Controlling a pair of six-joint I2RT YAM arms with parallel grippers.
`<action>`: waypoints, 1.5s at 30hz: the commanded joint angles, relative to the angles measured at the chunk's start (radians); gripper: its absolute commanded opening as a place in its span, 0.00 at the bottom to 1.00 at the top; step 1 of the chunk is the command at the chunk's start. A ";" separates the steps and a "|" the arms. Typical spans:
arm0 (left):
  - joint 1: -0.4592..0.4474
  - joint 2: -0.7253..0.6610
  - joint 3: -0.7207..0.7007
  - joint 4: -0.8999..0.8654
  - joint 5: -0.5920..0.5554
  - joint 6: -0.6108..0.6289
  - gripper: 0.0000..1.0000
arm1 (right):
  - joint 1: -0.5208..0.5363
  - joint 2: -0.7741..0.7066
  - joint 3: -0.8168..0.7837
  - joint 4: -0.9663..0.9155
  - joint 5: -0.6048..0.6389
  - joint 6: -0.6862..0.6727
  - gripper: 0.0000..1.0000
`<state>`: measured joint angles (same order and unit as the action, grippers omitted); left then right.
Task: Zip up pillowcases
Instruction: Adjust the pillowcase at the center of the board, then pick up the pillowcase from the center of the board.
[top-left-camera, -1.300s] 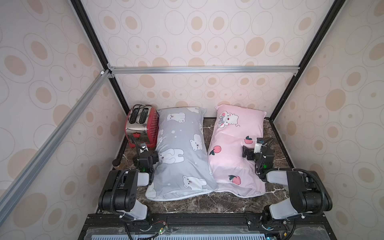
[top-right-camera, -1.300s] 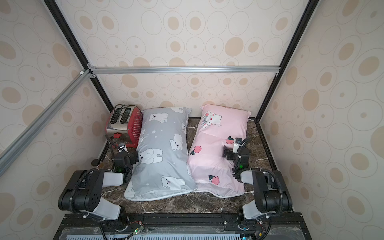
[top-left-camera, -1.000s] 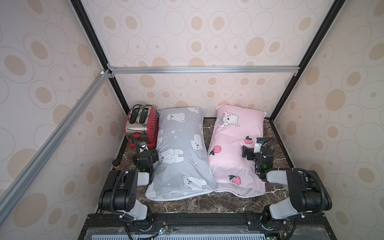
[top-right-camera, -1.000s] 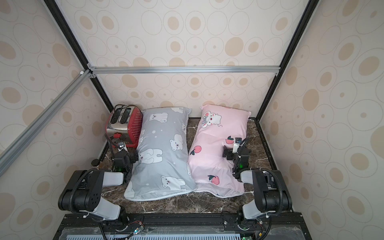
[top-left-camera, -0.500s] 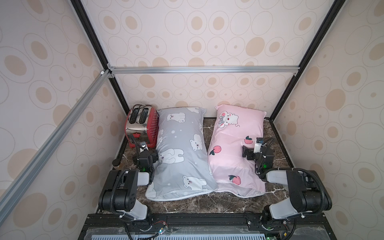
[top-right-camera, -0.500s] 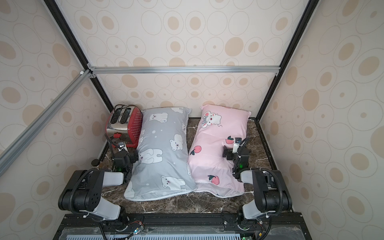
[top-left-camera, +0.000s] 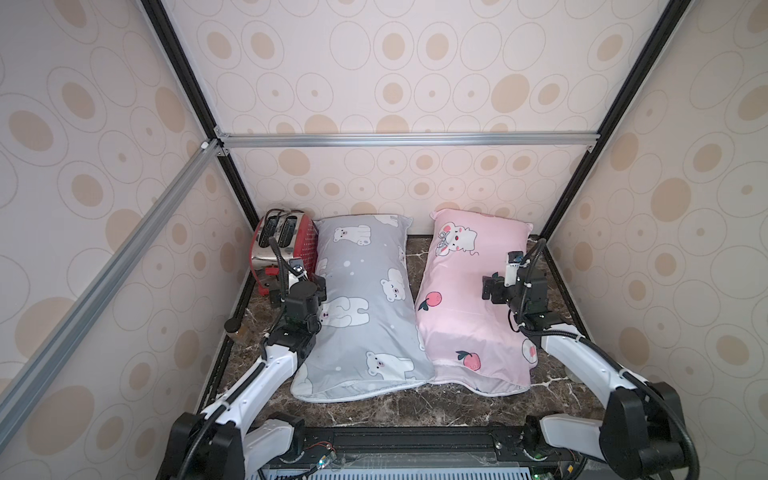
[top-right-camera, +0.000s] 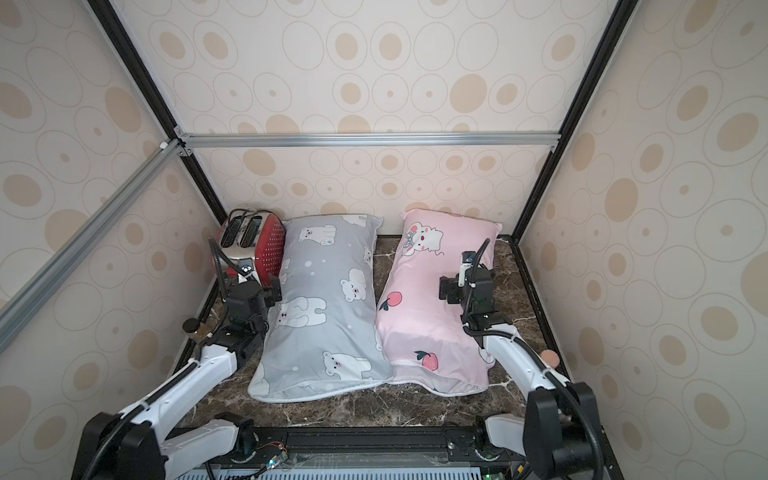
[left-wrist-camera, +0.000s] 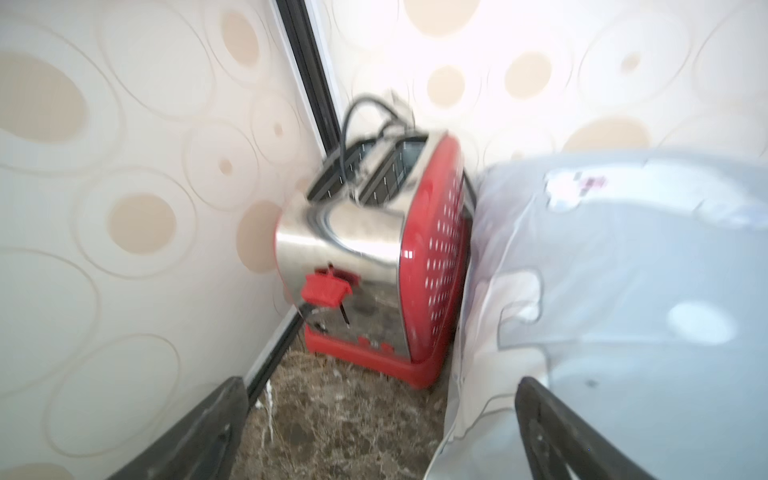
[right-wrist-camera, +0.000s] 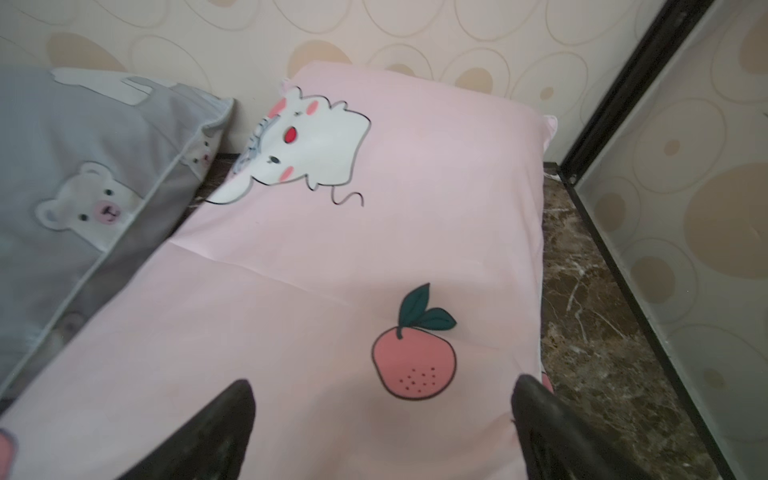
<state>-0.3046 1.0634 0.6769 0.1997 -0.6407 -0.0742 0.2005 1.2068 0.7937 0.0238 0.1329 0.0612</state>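
Both pincers stood spread wide and empty: the left gripper (left-wrist-camera: 380, 399) sat low at the left flank of the grey pillowcase (top-left-camera: 365, 307), just in front of the toaster (top-left-camera: 282, 245) in the back left corner of the bench (top-left-camera: 415, 407). The right gripper (right-wrist-camera: 382, 395) hung over the pink pillowcase (top-left-camera: 465, 299), which lay alongside toward the right edge, the two front ends touching near the front edge. The danger looked plain: no zip pull showed in any view, so a blind pinch could have caught loose cloth and dragged a pillow askew, and a careless left swing could have clipped the toaster.
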 joint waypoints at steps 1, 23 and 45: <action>-0.159 -0.003 0.100 -0.442 -0.165 -0.087 0.99 | 0.074 -0.051 0.027 -0.461 -0.122 0.047 0.99; -0.225 0.501 0.116 -0.402 0.239 -0.395 0.95 | 0.374 0.278 -0.094 -0.209 -0.921 0.224 0.80; -0.200 0.525 0.127 -0.338 0.337 -0.366 0.93 | 0.267 0.243 -0.116 -0.184 -0.879 0.192 0.83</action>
<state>-0.5274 1.5391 0.8417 -0.0593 -0.3523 -0.4484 0.4751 1.4525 0.6571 -0.1608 -0.7673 0.2817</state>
